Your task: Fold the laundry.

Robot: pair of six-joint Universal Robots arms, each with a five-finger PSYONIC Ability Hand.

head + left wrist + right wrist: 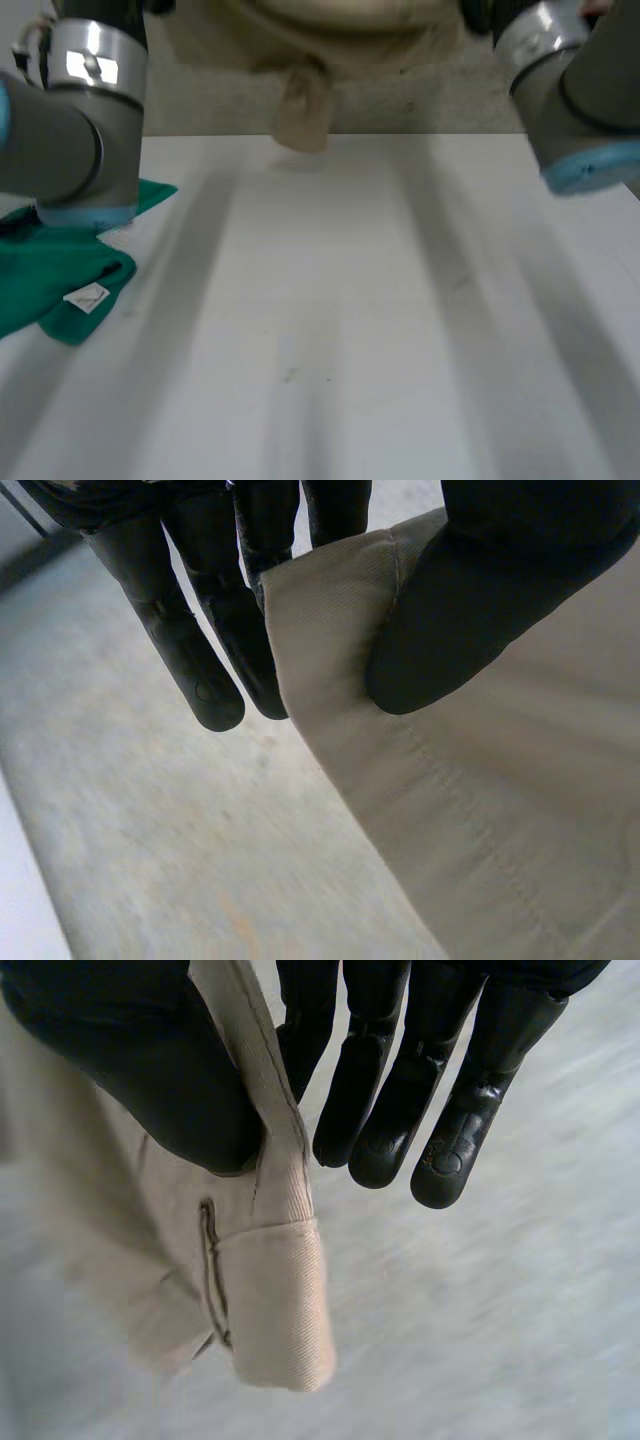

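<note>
A beige garment (pixel 310 60) hangs in the air above the table's far edge, stretched between both arms, with a bunched part dangling down in the middle. My left hand (pixel 470 600) pinches a stitched edge of the beige garment (pixel 480 810) between thumb and fingers. My right hand (pixel 150 1070) pinches another edge of the beige garment (pixel 260 1290), by a hemmed band with a dark seam, thumb against fingers. Both arms reach high over the far side of the white table (pixel 340 320).
A green cloth (pixel 60 270) with a white label lies crumpled at the table's left edge, under the left arm (pixel 70 130). The right arm (pixel 580 90) is at the far right. Grey floor lies beyond the table.
</note>
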